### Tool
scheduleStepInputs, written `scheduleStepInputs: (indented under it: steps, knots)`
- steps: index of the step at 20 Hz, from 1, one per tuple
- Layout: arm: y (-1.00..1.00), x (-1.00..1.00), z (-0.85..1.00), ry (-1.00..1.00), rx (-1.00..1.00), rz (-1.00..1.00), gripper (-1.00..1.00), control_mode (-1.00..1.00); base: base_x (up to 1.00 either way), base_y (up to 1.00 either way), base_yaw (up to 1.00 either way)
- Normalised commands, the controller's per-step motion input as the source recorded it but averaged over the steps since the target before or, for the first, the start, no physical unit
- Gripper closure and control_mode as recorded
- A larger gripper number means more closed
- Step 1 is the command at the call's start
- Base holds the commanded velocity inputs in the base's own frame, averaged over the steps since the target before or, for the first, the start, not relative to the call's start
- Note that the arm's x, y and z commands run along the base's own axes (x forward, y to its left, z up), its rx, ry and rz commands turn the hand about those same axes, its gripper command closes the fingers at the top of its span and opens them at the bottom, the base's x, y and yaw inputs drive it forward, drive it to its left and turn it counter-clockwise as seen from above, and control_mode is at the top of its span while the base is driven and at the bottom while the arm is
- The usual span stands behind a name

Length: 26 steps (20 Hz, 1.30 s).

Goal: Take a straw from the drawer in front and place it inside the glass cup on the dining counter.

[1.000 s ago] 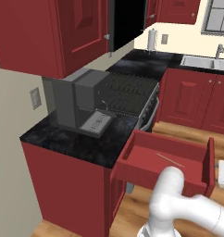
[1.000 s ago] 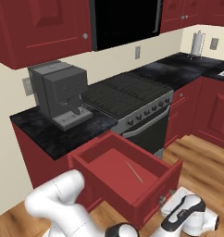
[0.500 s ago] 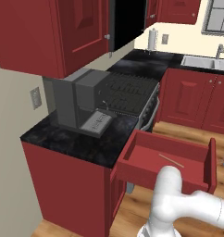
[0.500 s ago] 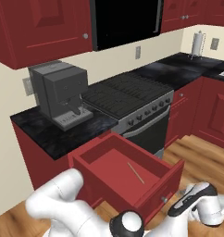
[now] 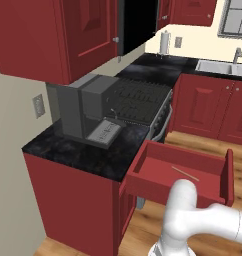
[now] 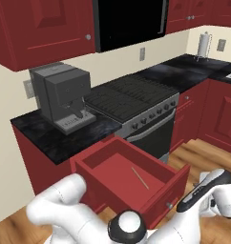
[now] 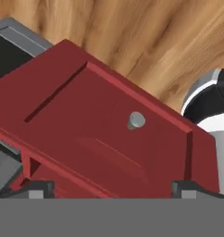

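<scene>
The drawer (image 5: 179, 175) stands pulled out of the red cabinets, and the thin tan straw (image 5: 185, 173) lies flat on its floor. In the right base view the straw (image 6: 140, 177) lies inside the drawer (image 6: 112, 164) towards its front panel. My hand (image 6: 202, 191) hangs low, just to the right of that panel. In the hand view my gripper (image 7: 111, 190) is open with nothing between its fingers. It faces the drawer's red front (image 7: 100, 129) and small grey knob (image 7: 136, 120). The glass cup and the dining counter are out of view.
A grey coffee machine (image 5: 85, 110) stands on the black counter (image 5: 78, 150) left of the drawer. A stove (image 6: 131, 95) lies behind it. A sink (image 5: 225, 67) and paper towel roll (image 6: 204, 45) are further back. Wooden floor (image 5: 193, 142) lies under the drawer.
My hand has drifted right and a little upward beside the drawer front, jaws staying wide. The drawer stays pulled out and the straw has not moved.
</scene>
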Motion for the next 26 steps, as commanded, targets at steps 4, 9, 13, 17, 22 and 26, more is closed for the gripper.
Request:
scheduleStepInputs:
  steps: [4, 9, 13, 17, 22, 26]
  knots:
    - [0.52, -0.17, 1.0, -0.38, -0.18, 0.16, -1.0, -1.0, 0.0, 0.0, 0.0]
    - [0.8, -0.19, 1.0, -0.37, -0.26, 0.19, -1.0, -1.0, 0.0, 0.0, 0.0]
    - [0.96, -0.23, 0.99, -0.39, -0.38, 0.24, -1.0, -1.0, 0.0, 0.0, 0.0]
    - [0.98, -0.18, 0.8, -0.39, -0.44, 0.26, -1.0, -1.0, 0.0, 0.0, 0.0]
    - [0.7, -0.01, 0.47, -0.41, -0.44, 0.28, -1.0, -1.0, 0.0, 0.0, 0.0]
    - [0.4, 0.0, 0.24, -0.29, -0.38, 0.3, -1.0, -1.0, 0.0, 0.0, 0.0]
